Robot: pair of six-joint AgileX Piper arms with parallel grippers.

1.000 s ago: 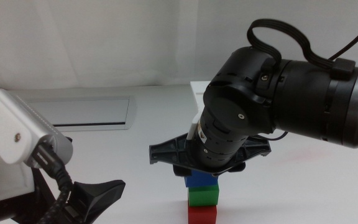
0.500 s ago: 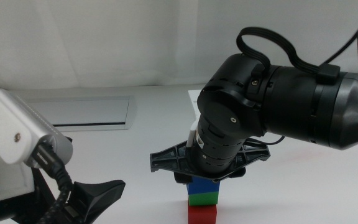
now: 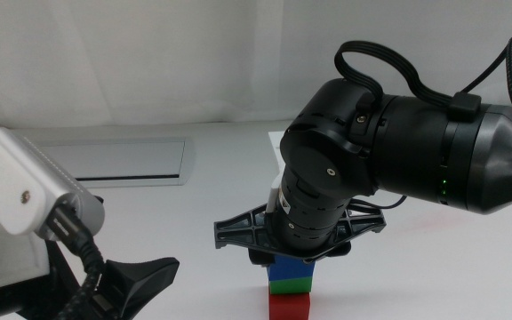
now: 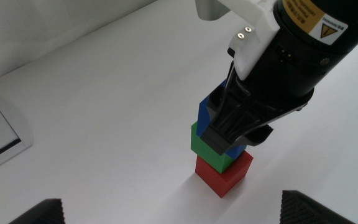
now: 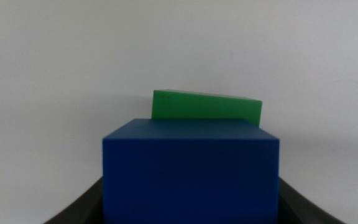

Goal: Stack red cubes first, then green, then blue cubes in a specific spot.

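Item: my right end effector point(image 3: 284, 260), closed on the blue cube point(image 4: 205, 116), which sits on the green cube point(image 4: 202, 142) atop the red cube point(image 4: 224, 174) on the white counter point(image 3: 185, 231). Step, as I judge it: final placement. Next: release gently and lift straight up, sparing the stack; my left end effector point(image 4: 166, 214) waits nearby, spread wide and empty.

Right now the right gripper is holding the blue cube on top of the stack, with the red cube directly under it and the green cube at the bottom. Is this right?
Not quite. The right gripper does hold the blue cube on top, but the order below is swapped: the green cube sits directly under it and the red cube is at the bottom on the table. The left wrist view shows this.
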